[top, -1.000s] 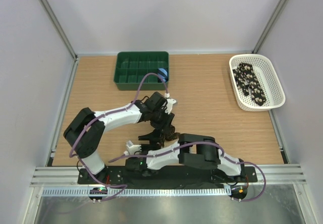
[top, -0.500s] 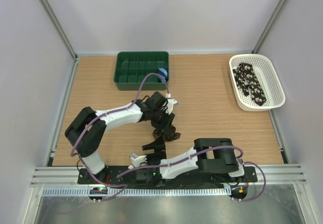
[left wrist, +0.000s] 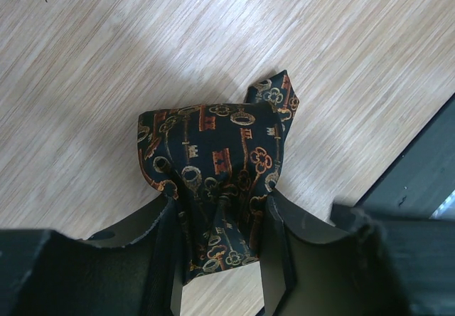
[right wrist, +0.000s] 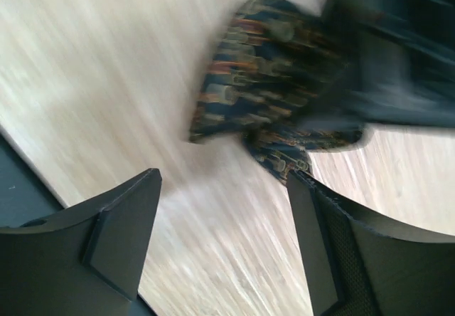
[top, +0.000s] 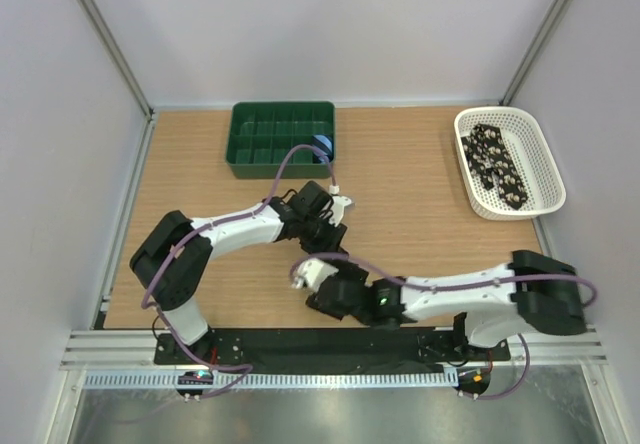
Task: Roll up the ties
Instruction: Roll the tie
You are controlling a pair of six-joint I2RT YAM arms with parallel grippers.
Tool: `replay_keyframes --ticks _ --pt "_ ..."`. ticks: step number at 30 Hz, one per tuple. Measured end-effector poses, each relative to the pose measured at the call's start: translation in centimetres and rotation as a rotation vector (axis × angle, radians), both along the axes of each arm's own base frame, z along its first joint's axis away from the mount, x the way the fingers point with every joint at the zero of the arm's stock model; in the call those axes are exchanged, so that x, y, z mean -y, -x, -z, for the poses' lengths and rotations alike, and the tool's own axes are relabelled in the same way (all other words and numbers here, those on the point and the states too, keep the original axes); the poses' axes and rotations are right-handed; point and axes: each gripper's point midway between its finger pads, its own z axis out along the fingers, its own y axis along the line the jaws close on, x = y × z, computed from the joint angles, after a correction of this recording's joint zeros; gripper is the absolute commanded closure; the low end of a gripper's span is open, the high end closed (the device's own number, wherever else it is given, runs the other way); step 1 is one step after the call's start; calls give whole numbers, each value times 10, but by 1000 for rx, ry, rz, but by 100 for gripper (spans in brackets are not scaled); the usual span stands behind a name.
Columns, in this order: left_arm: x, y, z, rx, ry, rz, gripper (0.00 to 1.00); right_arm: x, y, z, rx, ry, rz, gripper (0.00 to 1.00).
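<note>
Right arm (top: pixel 450 289) now farther right; one tie (left wrist: pixel 213 159) between left jaws.

You are working in a robotics lab cell, not a home or a shop. Your wood-grain table (top: pixel 400 224) is boxed in by plain pale wall panels (top: pixel 330 24) set in metal corner struts (top: pixel 107 39). The left arm (top: pixel 235 229) and right arm (top: pixel 450 289) stand on a black base plate (top: pixel 260 347) beside aluminium rails (top: pixel 100 349), with purple cables (top: pixel 300 148) looped along them. A green compartment tray (top: pixel 282 139) and a white basket (top: pixel 540 154) sit laid out like test props.
</note>
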Motion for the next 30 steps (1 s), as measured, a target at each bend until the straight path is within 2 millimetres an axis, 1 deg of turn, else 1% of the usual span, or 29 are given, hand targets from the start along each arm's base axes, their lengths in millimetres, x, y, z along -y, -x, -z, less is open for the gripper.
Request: replay_keyframes --ticks 1,2,3,6,8,9,10,11,12,14,16,17,19,20,22,24,28,30 --pt "0 0 0 0 0 0 60 7 -7 -5 -39 -76 38 23" --pt "0 0 0 1 1 0 59 12 -9 -11 -70 -144 61 24" --pt "0 0 0 1 1 0 60 25 -26 -19 -94 -222 142 24" --pt "1 0 0 2 3 0 59 54 -57 -45 -118 -428 305 26" --pt "1 0 0 2 5 0 59 63 -71 -58 -139 -530 372 27" --pt "1 0 0 2 7 1 60 71 -82 -61 -162 -580 419 27" --pt "1 0 1 4 10 2 60 74 -87 -62 -183 -609 444 27" --pt "1 0 1 6 14 2 60 80 -97 -59 -224 -648 488 28" --pt "1 0 1 9 18 3 60 82 -103 -55 -259 -670 512 28" --pt "1 0 1 18 28 3 59 89 -116 -42 -369 -735 573 29" --pt "-1 2 1 31 41 3 59 92 -122 -26 -498 -789 624 29" --pt "-1 3 1 40 49 2 59 91 -124 -20 -562 -817 643 23" --pt "-4 4 2 60 67 2 60 83 -122 -11 -683 -862 650 17" --pt "-4 5 1 70 75 1 59 77 -118 -9 -739 -878 643 16" --pt "-5 5 2 85 88 -1 59 67 -113 -8 -845 -915 630 15" --pt "-6 5 3 102 104 -1 59 57 -109 -12 -940 -950 610 15" --pt "-7 7 3 142 138 1 59 42 -111 -20 -1059 -997 587 17" --pt "-9 8 4 166 152 3 59 38 -110 -17 -1108 -1006 590 16"
